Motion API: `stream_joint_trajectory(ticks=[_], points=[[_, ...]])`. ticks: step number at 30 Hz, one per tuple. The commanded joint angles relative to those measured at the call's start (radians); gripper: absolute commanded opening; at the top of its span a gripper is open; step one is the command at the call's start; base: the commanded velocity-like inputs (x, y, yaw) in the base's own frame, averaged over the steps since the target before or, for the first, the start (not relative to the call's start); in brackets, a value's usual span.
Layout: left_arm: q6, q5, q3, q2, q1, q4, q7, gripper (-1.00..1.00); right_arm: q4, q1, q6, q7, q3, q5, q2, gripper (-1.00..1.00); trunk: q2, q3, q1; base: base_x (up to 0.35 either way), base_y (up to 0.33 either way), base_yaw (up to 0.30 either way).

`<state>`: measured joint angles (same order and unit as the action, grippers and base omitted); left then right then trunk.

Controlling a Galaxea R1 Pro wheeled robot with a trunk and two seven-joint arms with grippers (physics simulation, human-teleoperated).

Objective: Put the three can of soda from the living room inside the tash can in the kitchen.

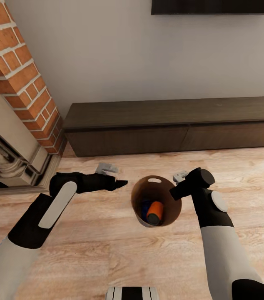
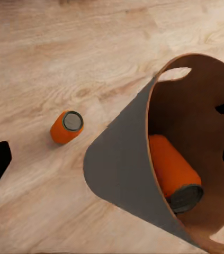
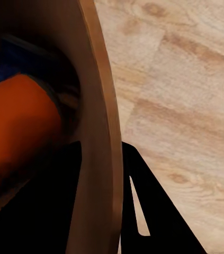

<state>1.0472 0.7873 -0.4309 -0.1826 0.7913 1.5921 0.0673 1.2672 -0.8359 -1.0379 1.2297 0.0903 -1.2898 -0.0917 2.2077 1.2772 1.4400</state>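
Soft, even light is filling the room, leaving the pale floor (image 1: 107,246) bright and free of glare. Shadows are staying faint, deepening only inside the bin (image 1: 137,196). The right wrist view is looking blurred at close range, the bin's inside (image 3: 48,69) going dark

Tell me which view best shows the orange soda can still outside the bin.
The left wrist view: the loose orange can stands on the floor, apart from the bin. The head and right wrist views show the bin holding another orange can and a blue can.
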Motion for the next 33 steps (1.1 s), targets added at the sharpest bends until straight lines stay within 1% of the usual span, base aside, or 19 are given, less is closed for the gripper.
stream_joint_trajectory(ticks=[1,3,4,5,10,11,17,18,19,20,21,25,26,27,29,30,31,32,33], points=[[0.0,0.006,0.016,-0.015,0.0,0.0,-0.018,1.0,0.0,0.0,-0.009,0.004,0.0,0.013,0.003,-1.0,0.0,0.0,0.0,0.0,0.0,0.0],[0.0,0.004,0.069,-0.06,-0.002,0.0,-0.073,1.0,0.0,0.0,-0.009,0.004,0.0,0.014,0.022,-1.0,0.0,0.0,0.0,0.0,0.0,0.0],[0.0,0.003,0.08,-0.068,-0.002,0.0,-0.082,1.0,0.0,0.0,-0.009,0.004,0.001,0.015,0.027,-1.0,0.0,0.0,0.0,0.0,0.0,0.0],[0.0,0.0,0.104,-0.093,-0.003,0.0,-0.099,1.0,0.0,0.0,-0.009,0.005,0.014,0.016,0.046,-1.0,0.0,0.0,0.0,0.0,0.0,0.0],[-0.012,-0.006,0.122,-0.153,-0.022,-0.004,-0.111,1.0,0.001,0.0,-0.009,0.012,0.081,0.02,0.096,-1.0,0.0,0.0,0.0,0.0,0.0,0.0],[-0.038,-0.007,0.125,-0.165,-0.043,-0.006,-0.113,1.0,0.004,0.0,-0.009,0.013,0.096,0.023,0.134,-1.0,0.0,0.0,0.0,0.0,0.0,0.0],[-0.078,-0.021,0.126,-0.179,-0.072,-0.018,-0.112,1.0,0.007,0.0,-0.009,0.012,0.123,0.026,0.238,-1.0,0.0,0.0,0.0,0.0,0.0,0.0],[-0.105,-0.048,0.126,-0.18,-0.085,-0.034,-0.114,1.0,0.007,0.003,-0.009,0.012,0.143,0.027,0.263,-1.0,0.0,0.0,0.0,0.0,0.0,0.0],[-0.14,-0.084,0.125,-0.18,-0.101,-0.05,-0.116,1.0,0.006,0.004,-0.009,0.011,0.153,0.027,0.268,-1.0,0.0,0.0,0.0,0.0,0.0,0.0],[-0.157,-0.1,0.125,-0.18,-0.108,-0.057,-0.117,1.0,0.006,0.005,-0.001,0.011,0.166,0.027,0.273,-1.0,0.0,0.0,0.0,0.0,0.0,0.0],[-0.2,-0.137,0.123,-0.181,-0.123,-0.079,-0.117,1.0,0.005,0.007,0.031,0.007,0.217,0.026,0.284,-1.0,0.0,0.0,0.0,0.0,0.0,0.0],[-0.283,-0.184,0.119,-0.18,-0.143,-0.158,-0.118,1.0,0.005,0.014,0.087,-0.002,0.317,0.025,0.298,-1.0,0.0,0.0,0.0,0.0,0.0,0.0],[-0.317,-0.203,0.117,-0.178,-0.147,-0.189,-0.117,1.0,0.008,0.02,0.116,-0.003,0.355,0.027,0.304,-1.0,0.0,0.0,0.0,0.0,0.0,0.0],[-0.369,-0.234,0.116,-0.174,-0.15,-0.241,-0.117,1.0,0.012,0.028,0.178,-0.005,0.426,0.028,0.306,-1.0,0.0,0.0,0.0,0.0,0.0,0.0],[-0.405,-0.25,0.115,-0.172,-0.155,-0.278,-0.117,1.0,0.014,0.031,0.229,-0.007,0.479,0.029,0.306,-1.0,0.0,0.0,0.0,0.0,0.0,0.0],[-0.475,-0.267,0.114,-0.17,-0.179,-0.331,-0.118,1.0,0.015,0.034,0.315,-0.011,0.561,0.041,0.303,-1.0,0.0,0.0,0.0,0.0,0.0,0.0],[-0.534,-0.274,0.114,-0.169,-0.2,-0.362,-0.118,1.0,0.015,0.035,0.375,-0.013,0.614,0.075,0.299,-1.0,0.0,0.0,0.0,0.0,0.0,0.0],[-0.566,-0.277,0.113,-0.169,-0.212,-0.376,-0.118,1.0,0.015,0.036,0.405,-0.014,0.638,0.1,0.298,-1.0,0.0,0.0,0.0,0.0,0.0,0.0],[-0.629,-0.281,0.112,-0.169,-0.237,-0.401,-0.118,1.0,0.013,0.04,0.464,-0.021,0.683,0.159,0.296,-1.0,0.0,0.0,0.0,0.0,0.0,0.0]])
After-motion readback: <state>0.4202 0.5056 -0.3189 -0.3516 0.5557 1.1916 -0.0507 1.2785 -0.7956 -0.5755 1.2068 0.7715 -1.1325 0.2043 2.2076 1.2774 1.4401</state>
